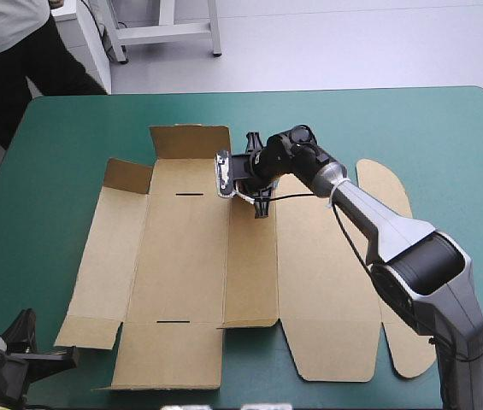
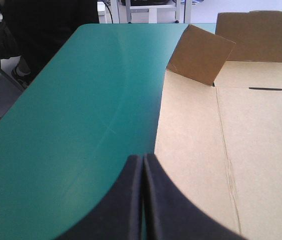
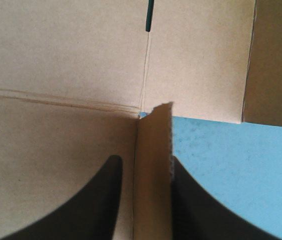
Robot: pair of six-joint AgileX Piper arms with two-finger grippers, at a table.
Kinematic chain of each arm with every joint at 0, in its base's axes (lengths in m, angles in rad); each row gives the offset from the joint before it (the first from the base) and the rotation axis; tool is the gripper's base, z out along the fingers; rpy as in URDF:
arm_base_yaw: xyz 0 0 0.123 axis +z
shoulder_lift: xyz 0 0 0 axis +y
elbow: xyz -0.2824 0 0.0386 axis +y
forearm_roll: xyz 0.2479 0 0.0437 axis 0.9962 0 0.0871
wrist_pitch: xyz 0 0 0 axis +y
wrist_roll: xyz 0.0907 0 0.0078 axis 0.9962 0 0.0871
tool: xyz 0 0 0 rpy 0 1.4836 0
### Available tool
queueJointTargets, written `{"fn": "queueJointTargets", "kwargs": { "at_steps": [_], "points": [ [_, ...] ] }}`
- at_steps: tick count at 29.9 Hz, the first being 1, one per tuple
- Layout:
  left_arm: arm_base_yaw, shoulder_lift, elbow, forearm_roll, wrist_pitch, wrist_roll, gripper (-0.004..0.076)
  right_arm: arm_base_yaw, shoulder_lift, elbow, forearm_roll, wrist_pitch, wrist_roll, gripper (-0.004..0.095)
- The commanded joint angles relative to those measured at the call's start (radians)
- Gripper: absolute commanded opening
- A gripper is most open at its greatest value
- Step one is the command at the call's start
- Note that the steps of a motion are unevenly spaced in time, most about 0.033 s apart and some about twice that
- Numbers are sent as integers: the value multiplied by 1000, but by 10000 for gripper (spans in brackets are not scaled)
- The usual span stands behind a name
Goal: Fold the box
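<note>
Brown box (image 1: 181, 256) flat, three far flaps (image 1: 190, 141) raised.

- The counter (image 1: 378, 128), under its teal-green cover, is filling most of the high view, with bare cover showing on every side of the board.
- The brown box (image 1: 181, 256), a cut sheet, is lying opened out across the counter's middle.
- Most of its panels are lying flat on the cover.
- At the far side, a wide flap (image 1: 191, 141) and two small corner flaps (image 1: 128, 175) are standing tilted up.
- The near flaps are reaching close to the counter's near edge.
</note>
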Motion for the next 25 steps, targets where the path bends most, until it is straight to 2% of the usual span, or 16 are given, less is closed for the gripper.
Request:
{"fn": "queueJointTargets", "kwargs": {
  "at_steps": [1,3,5,8,11,13,15,20,23,25],
  "points": [
    [1,-11,-35,0,-72,-3,-10,-1,-60,-35,17,-48,38,582],
    [1,-11,-35,0,-72,-3,-9,-1,-65,-35,17,-51,41,730],
    [1,-11,-35,0,-72,-7,-10,1,-79,-35,17,-52,60,817],
    [1,-11,-35,0,-72,-7,-10,1,-119,-35,5,-52,184,834],
    [1,-11,-35,0,-72,-7,-9,1,-165,-35,-49,-27,386,807],
    [1,-11,-35,0,-72,-7,-9,1,-186,-35,-94,-9,510,743],
    [1,-11,-35,0,-72,-7,-9,1,-210,-37,-147,15,639,592],
    [1,-11,-35,0,-72,-7,-8,-9,-254,-43,-237,112,916,-19],
    [1,-11,-35,0,-72,-12,-8,-43,-266,-43,-247,169,1061,-1],
    [1,-11,-35,0,-72,-12,14,-83,-269,-43,-229,202,1108,-1]
  ]
}}
